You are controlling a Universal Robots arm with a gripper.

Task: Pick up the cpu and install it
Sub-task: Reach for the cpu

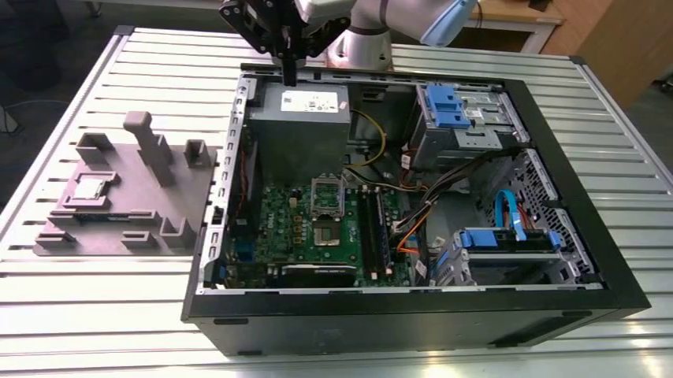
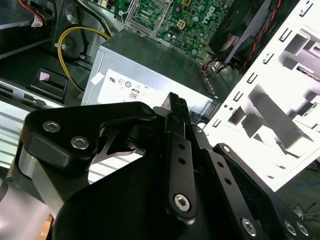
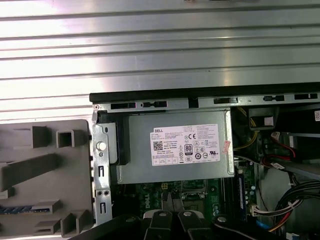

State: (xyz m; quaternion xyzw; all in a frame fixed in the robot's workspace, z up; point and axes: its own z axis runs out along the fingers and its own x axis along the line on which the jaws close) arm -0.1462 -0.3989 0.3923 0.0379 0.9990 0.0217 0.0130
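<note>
My gripper [image 2: 176, 102] hangs over the grey power box [image 3: 175, 145], fingers clenched on nothing; the cpu [image 1: 91, 188] lies on the grey stand [image 1: 184, 201]

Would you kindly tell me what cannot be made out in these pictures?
- cpu: exterior view, too small to tell its orientation on the grey fixture.
- motherboard: first wrist view, cut off by the picture's edge and partly covered by the pincer.
- power supply: second wrist view, its near side hidden behind the pincer.
</note>
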